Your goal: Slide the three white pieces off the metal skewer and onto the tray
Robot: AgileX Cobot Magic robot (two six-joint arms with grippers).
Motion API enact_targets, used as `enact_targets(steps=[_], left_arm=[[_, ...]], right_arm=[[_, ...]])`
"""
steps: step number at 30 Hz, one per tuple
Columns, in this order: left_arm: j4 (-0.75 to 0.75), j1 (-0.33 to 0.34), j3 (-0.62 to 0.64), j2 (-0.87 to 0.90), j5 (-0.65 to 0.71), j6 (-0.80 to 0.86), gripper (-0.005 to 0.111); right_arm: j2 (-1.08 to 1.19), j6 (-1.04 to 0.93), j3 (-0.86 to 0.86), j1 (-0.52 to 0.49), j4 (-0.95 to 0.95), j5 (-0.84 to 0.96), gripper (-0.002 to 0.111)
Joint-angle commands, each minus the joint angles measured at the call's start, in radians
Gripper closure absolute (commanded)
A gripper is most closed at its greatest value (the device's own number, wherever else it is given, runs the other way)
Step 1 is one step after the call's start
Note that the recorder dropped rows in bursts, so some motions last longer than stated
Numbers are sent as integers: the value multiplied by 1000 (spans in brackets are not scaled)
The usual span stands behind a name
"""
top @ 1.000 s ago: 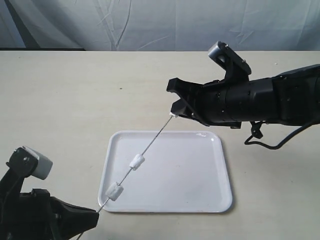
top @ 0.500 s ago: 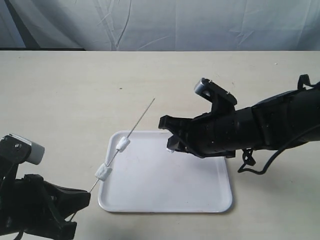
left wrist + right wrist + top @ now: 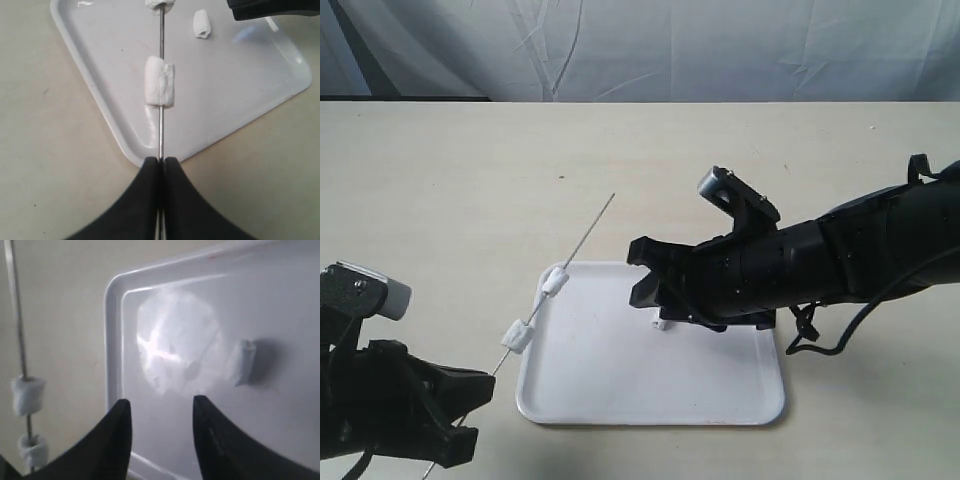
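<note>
**One white piece on the tray, two on the skewer**

At far left, the left gripper (image 3: 480, 390) sits low over the beige surface (image 3: 440, 190), its black fingers (image 3: 145, 190) pressed together on the near end of the metal skewer (image 3: 582, 240). The thin rod rises at a slant away from the gripper, and its bare free tip stands over open surface beyond the tray's far-left corner.

Two white pieces are threaded on the rod, well apart from each other. In the exterior view the lower white piece (image 3: 517, 337) shows just outside the left rim. The upper white piece (image 3: 555, 282) shows against the far-left corner. The left wrist view looks along the rod and sets both against the tray's glossy floor.

The white tray (image 3: 620, 385) lies flat on the surface at centre. The third white piece (image 3: 662, 322) is off the skewer and rests loose on the tray floor near the middle.

At right, the right gripper (image 3: 638, 273) reaches in from the right over the tray's far edge. Its fingers (image 3: 119, 440) are spread apart and hold nothing. The right wrist view shows the loose piece lying on the tray clear of both fingertips.
</note>
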Motion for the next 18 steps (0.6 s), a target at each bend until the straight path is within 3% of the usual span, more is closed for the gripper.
enact_targets(steps=[1, 5, 12, 18], left_arm=[[-15, -6, -60, 89, -28, 18, 107], [-24, -6, -118, 157, -63, 34, 107], [-55, -6, -156, 176, -167, 45, 107], [-66, -6, -159, 176, -174, 61, 107]], right_arm=[[-18, 1, 3, 2, -2, 94, 71], [-48, -25, -28, 2, -2, 158, 71], [-48, -22, -84, 2, -2, 133, 71], [-48, -19, -84, 2, -2, 113, 71]])
